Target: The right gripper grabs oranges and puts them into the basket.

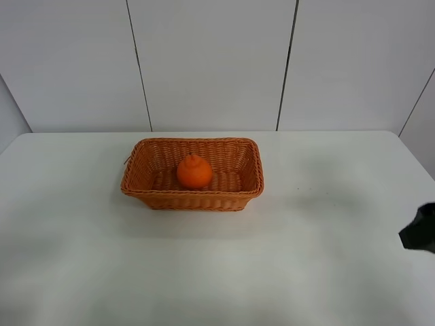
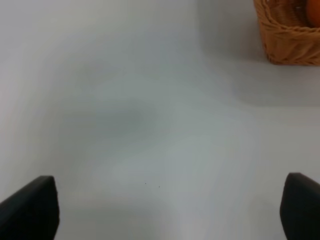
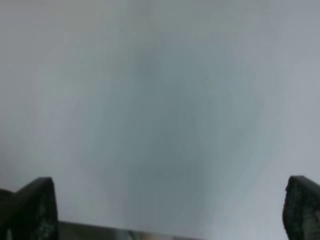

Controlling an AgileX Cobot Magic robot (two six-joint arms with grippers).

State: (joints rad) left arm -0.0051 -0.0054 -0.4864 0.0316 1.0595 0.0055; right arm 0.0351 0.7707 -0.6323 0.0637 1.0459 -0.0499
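The orange (image 1: pixel 194 171), round with a raised knob, lies inside the woven orange-brown basket (image 1: pixel 139 163) at the middle of the white table. A corner of the basket (image 2: pixel 287 35) also shows in the left wrist view, with a sliver of the orange (image 2: pixel 315 12) inside. My right gripper (image 3: pixel 170 210) is open and empty over bare table, its fingertips (image 3: pixel 35 207) wide apart. Only a black tip of the right arm (image 1: pixel 420 231) shows at the right edge of the high view, far from the basket. My left gripper (image 2: pixel 170 210) is open and empty over bare table.
The white table (image 1: pixel 217 272) stretches around the basket, with its far edge against a white panelled wall (image 1: pixel 211 61). The left arm is out of the high view.
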